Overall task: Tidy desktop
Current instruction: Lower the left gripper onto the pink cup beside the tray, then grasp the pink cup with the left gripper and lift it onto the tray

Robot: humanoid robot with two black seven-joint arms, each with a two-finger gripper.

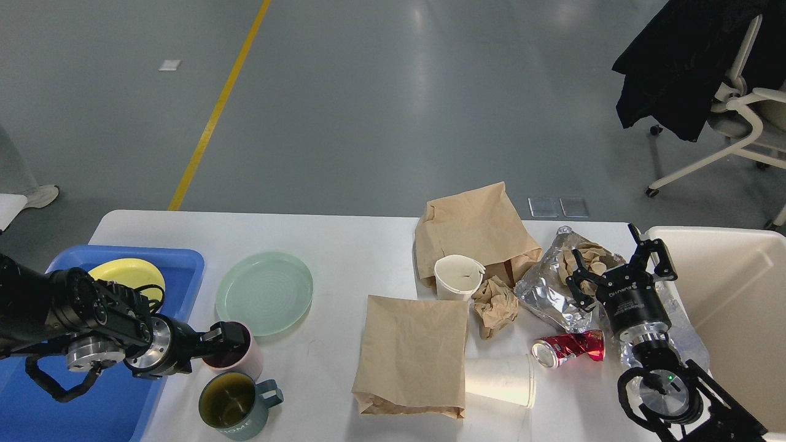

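The white desktop [344, 245] holds dishes on the left and litter on the right. My left gripper [226, 342] is at the rim of a pink cup [249, 363], its fingers closed over the near wall. A teal mug [232, 406] stands just in front of the cup and a pale green plate [265, 293] lies behind it. My right gripper [614, 268] is open and empty over a crumpled foil bag [549, 298] that has a brown paper wad [589, 256] on it. A crushed red can [568, 347] lies next to the right wrist.
A blue tray [184, 261] with a yellow plate [126, 272] sits at the left edge. A cream bin [731, 288] stands at the right. Two brown paper bags [411, 356] [473, 230], an upright paper cup [457, 277], a tipped paper cup [500, 380] and crumpled paper [494, 304] lie mid-table.
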